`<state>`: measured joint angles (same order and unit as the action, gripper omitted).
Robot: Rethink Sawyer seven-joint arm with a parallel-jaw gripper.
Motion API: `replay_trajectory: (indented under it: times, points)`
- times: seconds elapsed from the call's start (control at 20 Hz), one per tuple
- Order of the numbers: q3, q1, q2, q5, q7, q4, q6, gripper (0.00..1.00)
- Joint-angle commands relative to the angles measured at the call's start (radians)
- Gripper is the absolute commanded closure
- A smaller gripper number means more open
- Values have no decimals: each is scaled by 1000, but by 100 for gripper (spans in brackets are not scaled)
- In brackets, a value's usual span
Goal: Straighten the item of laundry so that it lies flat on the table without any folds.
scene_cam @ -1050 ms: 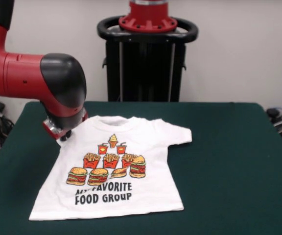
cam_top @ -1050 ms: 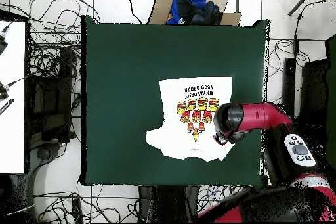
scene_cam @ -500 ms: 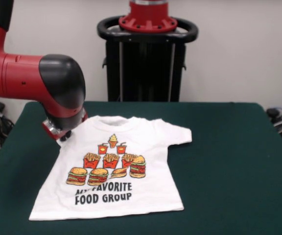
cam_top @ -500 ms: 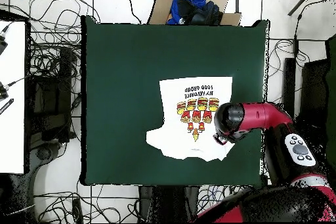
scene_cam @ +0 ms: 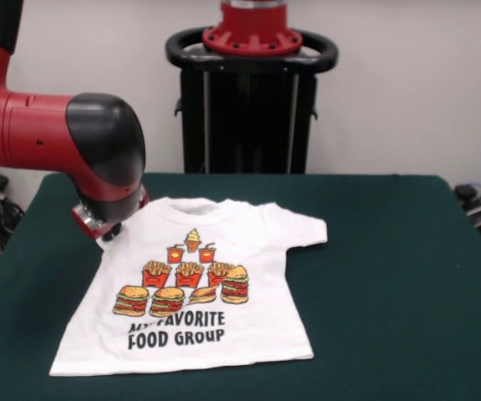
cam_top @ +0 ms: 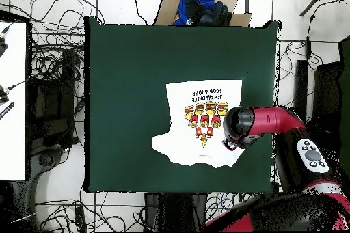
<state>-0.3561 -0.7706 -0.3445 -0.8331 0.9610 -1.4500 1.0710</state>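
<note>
Jaws hidden under the arm's wrist, can't tell their state; gripper sits at the shirt's upper-left sleeve, so drag that sleeve outward, low across the table.

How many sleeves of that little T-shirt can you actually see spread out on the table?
1. One sleeve lies spread out on the green table, on the picture's right in the front view. The T-shirt likely has a second sleeve, hidden behind the robot's arm and gripper.
</note>
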Motion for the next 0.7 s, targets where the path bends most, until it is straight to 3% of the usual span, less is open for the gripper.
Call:
replay_trajectory:
  times: [0.05, 0.7]
  points:
    - [10, -10, 105, -115, -120, 122, -95, 100]
    - [25, 2, 99, -147, -130, 141, -85, 100]
